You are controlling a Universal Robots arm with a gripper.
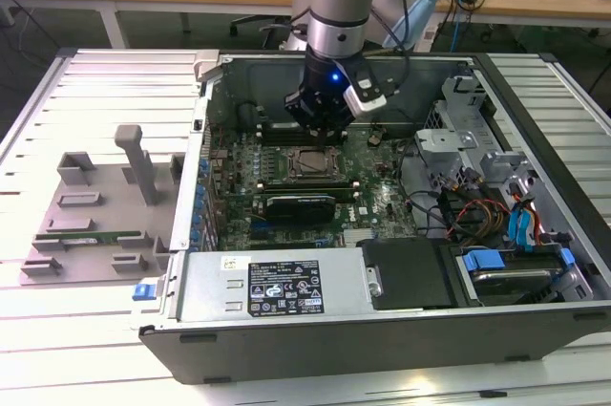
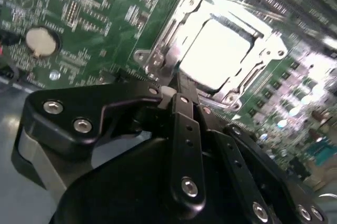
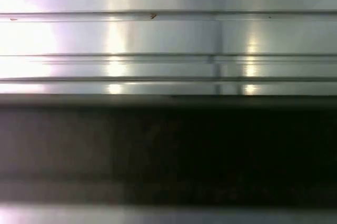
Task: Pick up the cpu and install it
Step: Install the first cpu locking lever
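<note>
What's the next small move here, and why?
Probably a short straight lift away from the socket. In the second wrist view the cpu already lies flat inside the metal frame, and the gripper sits at the frame's edge with nothing visibly held. In the exterior view the gripper hangs just over the socket, so lifting clear looks safest.

The cpu (image 2: pixel 215 54) — silver-topped, flat — apparently seated in its socket frame (image 2: pixel 269 39).
</note>
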